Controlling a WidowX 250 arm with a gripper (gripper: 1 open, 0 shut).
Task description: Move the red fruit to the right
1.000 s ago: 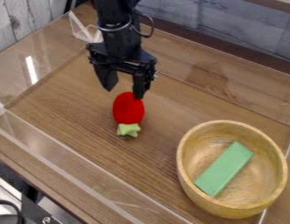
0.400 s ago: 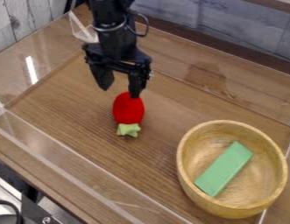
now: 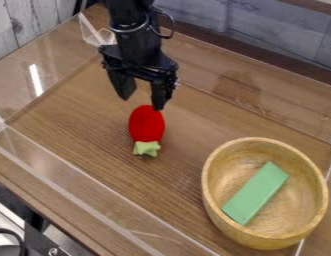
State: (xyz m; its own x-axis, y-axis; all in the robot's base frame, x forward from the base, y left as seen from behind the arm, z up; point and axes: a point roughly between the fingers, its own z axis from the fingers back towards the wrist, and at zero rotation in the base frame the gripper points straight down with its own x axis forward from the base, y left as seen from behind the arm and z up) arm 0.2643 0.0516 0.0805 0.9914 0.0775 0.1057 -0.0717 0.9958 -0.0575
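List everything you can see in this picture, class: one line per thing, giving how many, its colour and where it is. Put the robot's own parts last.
red fruit: one, bright red with a light green leafy cap, lying on the table near the middle, cap end toward the camera.
wooden bowl: one, pale wood, at the lower right of the table.
green block: one, flat and green, lying inside the wooden bowl.
table: one, brown wood grain, with clear walls around it.
arm: one, black, coming down from the top of the picture.
hand: one, black, open and pointing down, just behind the red fruit, holding nothing.
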